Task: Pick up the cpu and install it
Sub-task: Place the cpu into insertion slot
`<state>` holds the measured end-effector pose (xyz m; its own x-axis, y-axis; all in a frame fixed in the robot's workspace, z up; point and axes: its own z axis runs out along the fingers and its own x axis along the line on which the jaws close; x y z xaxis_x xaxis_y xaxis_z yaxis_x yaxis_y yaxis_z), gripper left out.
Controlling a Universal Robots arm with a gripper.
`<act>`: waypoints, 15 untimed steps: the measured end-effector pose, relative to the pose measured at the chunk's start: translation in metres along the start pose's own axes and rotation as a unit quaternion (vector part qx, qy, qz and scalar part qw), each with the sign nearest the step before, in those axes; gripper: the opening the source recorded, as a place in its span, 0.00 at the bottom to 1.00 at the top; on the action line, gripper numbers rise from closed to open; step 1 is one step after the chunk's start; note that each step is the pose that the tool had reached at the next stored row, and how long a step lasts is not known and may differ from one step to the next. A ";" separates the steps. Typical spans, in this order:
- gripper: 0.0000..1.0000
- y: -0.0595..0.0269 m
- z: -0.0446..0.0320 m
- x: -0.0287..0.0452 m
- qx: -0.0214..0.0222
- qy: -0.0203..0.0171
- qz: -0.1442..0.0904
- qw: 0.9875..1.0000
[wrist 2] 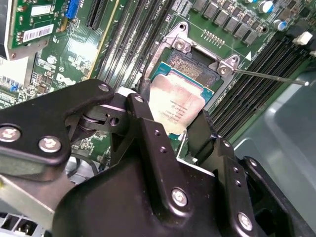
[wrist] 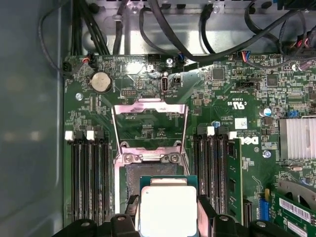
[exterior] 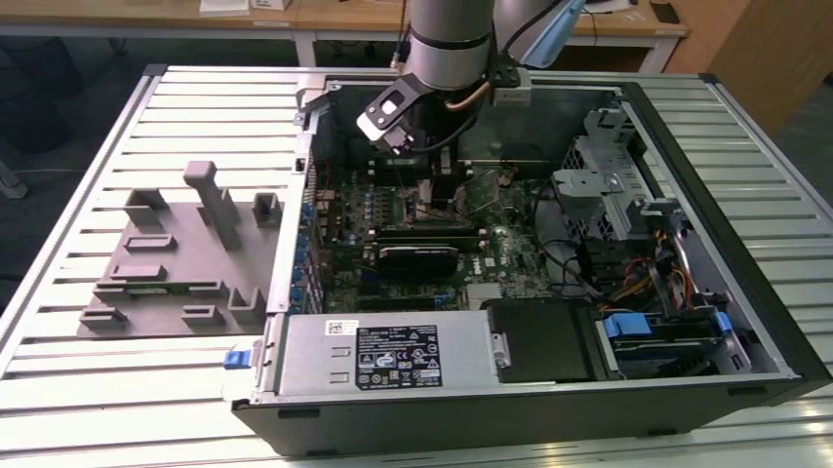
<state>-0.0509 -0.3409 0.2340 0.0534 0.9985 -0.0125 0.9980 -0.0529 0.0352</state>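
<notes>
The arm (exterior: 450,39) comes down from above into the open computer case (exterior: 521,424), with its wrist bent so the gripper (wrist 2: 173,123) hangs low over the green circuit board (wrist: 222,98). In both wrist views the black jaws are clamped on the cpu (wrist 2: 177,103), one finger on each of two opposite edges, silvery top plate facing up. The chip sits over the near part of the open socket (wrist 2: 195,66). The gripper's body covers its near edge, so I cannot tell whether it touches the socket or hangs just above it.

Past the chip, the socket's far half lies bare. Its hinged metal frame (wrist: 150,157) stands flipped open, and the thin lever (wrist 2: 266,76) juts out to one side. Rows of memory slots (wrist: 89,173) run along both sides of the socket. Further off are a coin battery (wrist: 102,82) and black cables (wrist: 91,24) against the case wall, their upper ends cut off.

In the exterior view the wrist and its camera mount are above the gripper's fingers, which show reaching down towards the socket. The power supply (exterior: 390,356) lies along the near side of the case, which rests on a slatted metal bench (exterior: 131,409). A grey tray (exterior: 170,263) sits on the exterior view's left, well apart from the gripper. A wooden desk (exterior: 338,15) stands behind, mostly cut off.
</notes>
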 end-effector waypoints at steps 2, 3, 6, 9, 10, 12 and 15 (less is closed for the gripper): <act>0.54 0.0005 0.0012 0.0007 0.000 0.000 0.002 1.000; 0.54 0.0006 0.0019 0.0011 0.000 0.000 0.003 1.000; 0.54 0.0010 0.0044 0.0029 0.000 0.000 0.003 1.000; 0.54 0.0012 0.0100 0.0094 -0.001 -0.019 0.002 1.000; 0.54 0.0013 0.0107 0.0104 -0.001 -0.024 0.002 1.000; 0.54 0.0015 0.0120 0.0119 -0.002 -0.030 0.002 1.000; 0.54 0.0016 0.0143 0.0130 -0.002 -0.030 0.001 1.000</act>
<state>-0.0481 -0.3282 0.2196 0.0580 0.9957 -0.0722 0.9977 -0.0553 0.0387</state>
